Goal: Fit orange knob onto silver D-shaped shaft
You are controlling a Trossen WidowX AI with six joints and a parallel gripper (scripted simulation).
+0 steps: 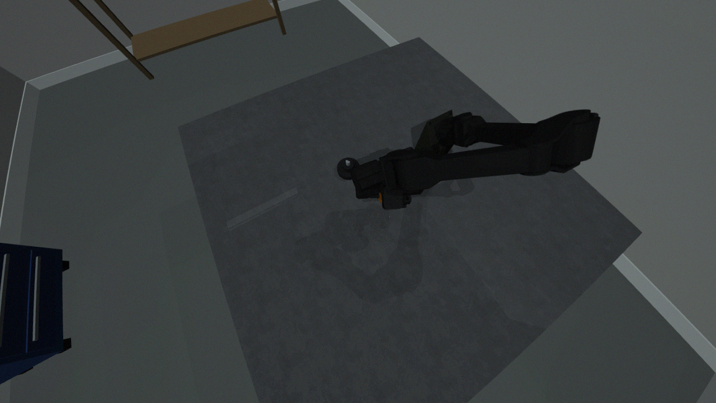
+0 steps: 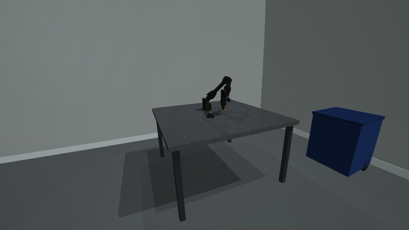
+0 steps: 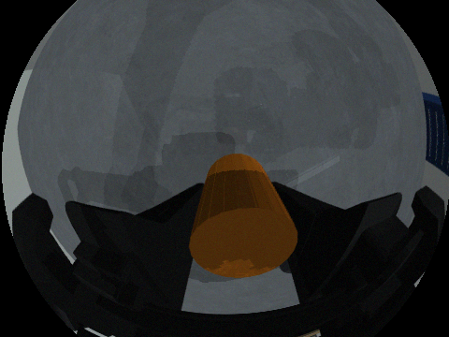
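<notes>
No readable writing or brand on anything here tbh, just the gripper [image 2: 223,108] [image 3: 238,190] clamped on the orange knob [image 1: 380,197] [image 2: 224,109] [image 3: 243,234], near the round pedestal [image 1: 345,172] [image 2: 210,116].

Orange knob [image 1: 380,197] [image 2: 224,108] [image 3: 243,241], mottled grey tabletop [image 1: 300,310] [image 2: 182,126] [image 3: 262,51], blue bin [image 1: 47,300] [image 2: 334,140] [image 3: 437,133].

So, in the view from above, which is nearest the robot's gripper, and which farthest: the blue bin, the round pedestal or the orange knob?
1. Orange knob: held between the gripper's fingers.
2. Round pedestal: just left of it in the picture.
3. Blue bin: off the table, lower left.
</notes>
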